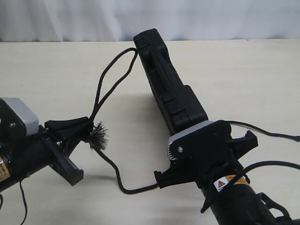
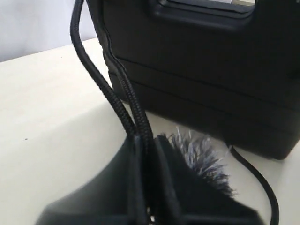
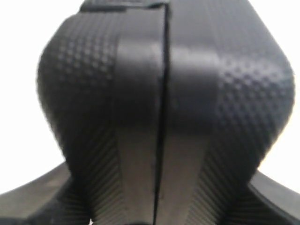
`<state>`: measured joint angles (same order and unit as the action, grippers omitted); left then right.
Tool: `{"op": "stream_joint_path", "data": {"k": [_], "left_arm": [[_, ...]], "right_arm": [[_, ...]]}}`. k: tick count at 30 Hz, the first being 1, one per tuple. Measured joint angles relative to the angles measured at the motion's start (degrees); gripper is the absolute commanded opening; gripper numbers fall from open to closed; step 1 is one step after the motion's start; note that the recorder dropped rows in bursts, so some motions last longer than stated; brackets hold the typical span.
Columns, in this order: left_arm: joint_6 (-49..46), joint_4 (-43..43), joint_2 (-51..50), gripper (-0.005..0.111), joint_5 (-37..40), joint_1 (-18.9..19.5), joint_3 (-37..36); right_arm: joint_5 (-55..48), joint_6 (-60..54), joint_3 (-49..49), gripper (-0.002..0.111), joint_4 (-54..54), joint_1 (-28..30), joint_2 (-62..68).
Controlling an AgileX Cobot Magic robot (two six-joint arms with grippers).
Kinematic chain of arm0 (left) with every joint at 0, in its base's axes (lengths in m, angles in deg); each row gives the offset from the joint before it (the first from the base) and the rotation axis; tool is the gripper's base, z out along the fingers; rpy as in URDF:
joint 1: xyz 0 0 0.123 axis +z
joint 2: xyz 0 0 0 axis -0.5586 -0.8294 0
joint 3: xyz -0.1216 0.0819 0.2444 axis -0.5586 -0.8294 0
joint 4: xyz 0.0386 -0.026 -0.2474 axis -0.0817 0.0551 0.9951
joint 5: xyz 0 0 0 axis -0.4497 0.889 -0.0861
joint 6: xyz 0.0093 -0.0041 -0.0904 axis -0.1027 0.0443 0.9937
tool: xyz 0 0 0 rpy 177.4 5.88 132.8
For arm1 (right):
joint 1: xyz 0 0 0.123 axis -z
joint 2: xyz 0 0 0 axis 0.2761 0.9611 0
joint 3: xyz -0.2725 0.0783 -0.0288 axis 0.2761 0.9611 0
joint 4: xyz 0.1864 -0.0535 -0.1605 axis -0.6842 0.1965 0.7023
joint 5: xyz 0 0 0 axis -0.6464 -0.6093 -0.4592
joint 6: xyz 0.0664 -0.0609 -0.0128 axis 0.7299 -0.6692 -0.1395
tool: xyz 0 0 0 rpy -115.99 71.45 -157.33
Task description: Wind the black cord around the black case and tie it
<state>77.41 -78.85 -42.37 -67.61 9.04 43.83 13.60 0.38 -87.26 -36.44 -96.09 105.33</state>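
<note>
One black case (image 1: pixel 164 79) end hidden in right pincer (image 1: pixel 202 143), close view blurred

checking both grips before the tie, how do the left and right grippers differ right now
The left gripper has its jaws pinched nearly together on two strands of the black cord, beside its frayed tuft; the right gripper has its jaws wide, clamped on one end of the black case. The left gripper sits apart from the case; the right gripper touches it, and it stands on edge. Shared: both are holding something.

A pale table (image 1: pixel 56 65) carries the black case (image 1: pixel 173 93) and black cord (image 1: pixel 117 179).
</note>
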Motion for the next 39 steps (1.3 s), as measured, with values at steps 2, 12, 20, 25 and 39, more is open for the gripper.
{"op": "stream_joint_path", "data": {"k": [2, 12, 20, 25, 39], "left_arm": [[0.4, 0.0, 1.3, 0.0, 0.0, 0.0, -1.8], [0.7, -3.5, 9.8, 0.0, -0.1, 0.0, -5.4], [0.7, -15.2, 11.5, 0.0, -0.1, 0.0, -5.4], [0.8, -15.8, 11.5, 0.0, -0.1, 0.0, -5.4], [20.0, -28.6, 11.5, 0.0, 14.5, 0.0, 10.4]], "right_arm": [[0.1, 0.1, 0.0, 0.004, 0.0, 0.0, 0.0], [0.7, 0.3, 0.1, 0.004, 0.1, 0.0, 0.0], [0.8, 0.4, 0.1, 0.004, 0.1, 0.0, 0.0], [0.8, 0.4, 0.1, 0.004, 0.1, 0.0, 0.0], [0.8, 0.5, 0.1, 0.004, 0.1, 0.0, 0.0]]}}
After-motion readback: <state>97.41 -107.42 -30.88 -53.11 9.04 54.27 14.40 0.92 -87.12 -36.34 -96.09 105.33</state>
